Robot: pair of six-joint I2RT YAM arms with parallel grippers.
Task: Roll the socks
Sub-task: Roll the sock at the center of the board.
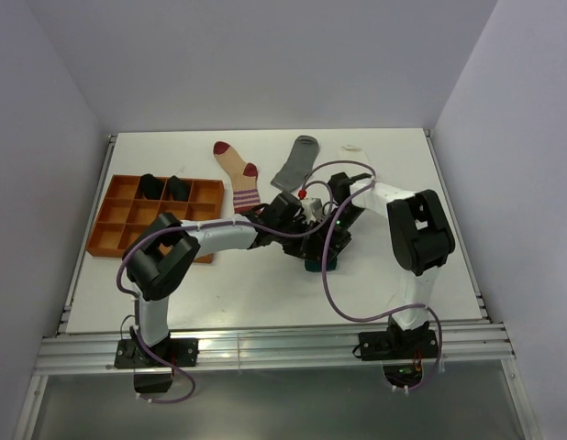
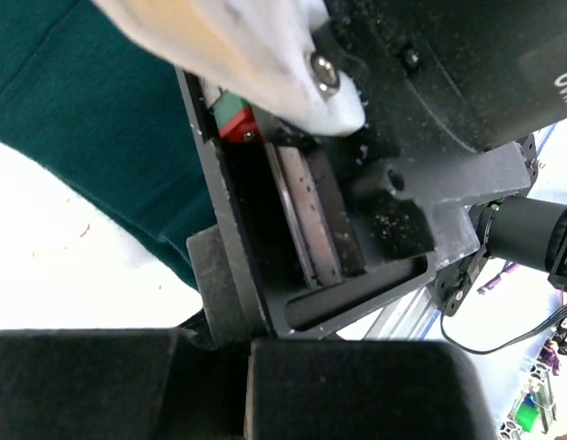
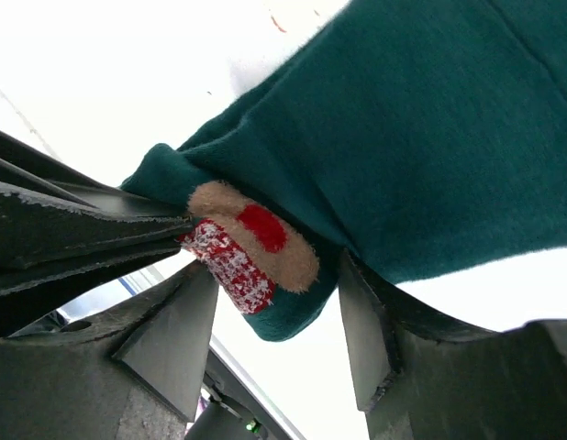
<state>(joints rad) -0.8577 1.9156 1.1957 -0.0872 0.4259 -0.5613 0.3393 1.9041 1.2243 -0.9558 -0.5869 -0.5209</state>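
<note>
The dark teal sock [image 1: 320, 263] lies mid-table under both grippers. In the right wrist view its folded end [image 3: 293, 302], with a beige, red and white Christmas figure [image 3: 251, 247], hangs between my right gripper's [image 3: 274, 357] spread fingers [image 3: 366, 339]. That gripper [image 1: 325, 243] is open around the sock. My left gripper [image 1: 297, 223] comes in from the left. Its fingers [image 3: 91, 229] pinch the sock's edge beside the figure. Its pads [image 2: 357, 390] are pressed together, with teal fabric [image 2: 91, 119] above them. The beige red-striped sock [image 1: 238, 179], grey sock [image 1: 297, 163] and white sock [image 1: 354, 149] lie at the back.
The orange compartment tray [image 1: 114, 240] stands at the left, with two black socks [image 1: 150, 186] [image 1: 179, 189] in its back compartments. The right gripper's black body [image 2: 421, 137] fills the left wrist view. Purple cables [image 1: 327, 284] hang over the table middle.
</note>
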